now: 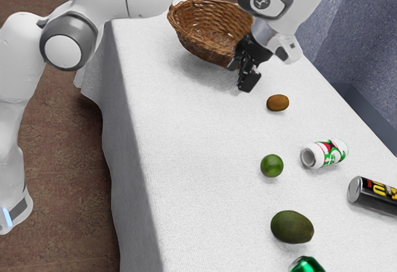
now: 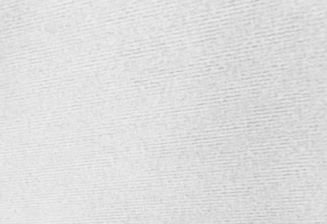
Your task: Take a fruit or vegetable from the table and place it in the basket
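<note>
Kiwi (image 1: pixel 277 103), avocado (image 1: pixel 292 227), on their sides, long axes across exterior view

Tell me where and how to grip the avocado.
I'd come down on the avocado from above and close the gripper across its middle, on the two long flanks: it lies on its side, longer than it is wide, with its top uncovered.

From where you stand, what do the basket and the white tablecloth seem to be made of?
The basket looks like wicker, possibly varnished: brown woven strands with a slight sheen. The white tablecloth seems matte fabric, perhaps cotton: it hangs in folds and shows fine ribbing.
</note>
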Robot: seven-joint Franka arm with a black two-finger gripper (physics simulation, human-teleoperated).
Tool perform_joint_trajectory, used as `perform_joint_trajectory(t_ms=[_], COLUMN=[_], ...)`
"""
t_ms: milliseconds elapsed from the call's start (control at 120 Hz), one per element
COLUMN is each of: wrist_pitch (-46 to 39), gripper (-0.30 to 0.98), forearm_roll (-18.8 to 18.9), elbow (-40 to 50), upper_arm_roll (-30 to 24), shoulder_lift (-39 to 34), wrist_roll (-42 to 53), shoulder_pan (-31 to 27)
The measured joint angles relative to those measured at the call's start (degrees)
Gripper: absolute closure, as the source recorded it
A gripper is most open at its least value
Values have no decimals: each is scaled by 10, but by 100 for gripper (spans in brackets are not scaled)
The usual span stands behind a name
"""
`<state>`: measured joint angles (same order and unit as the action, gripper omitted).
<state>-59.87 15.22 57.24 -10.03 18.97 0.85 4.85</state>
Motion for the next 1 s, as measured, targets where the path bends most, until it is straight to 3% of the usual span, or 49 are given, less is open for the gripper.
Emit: perform_joint_trajectory(t_ms=[233,375,658,800,900,1000], wrist_pitch=[-125,-191,-344,-390,-403,-412], gripper=[0,0,0,0,0,0], forearm_roll=[12,-22,-49,-63,-92,-118], elbow=[9,9,-17,-18,10,40], upper_arm_roll=[-4,-6,-20,-22,34,49], shoulder_lift=[36,65,129,115,86,68], wrist_roll=[-3,54,173,150,116,61], shoulder_pan=[11,30,81,155,209,224])
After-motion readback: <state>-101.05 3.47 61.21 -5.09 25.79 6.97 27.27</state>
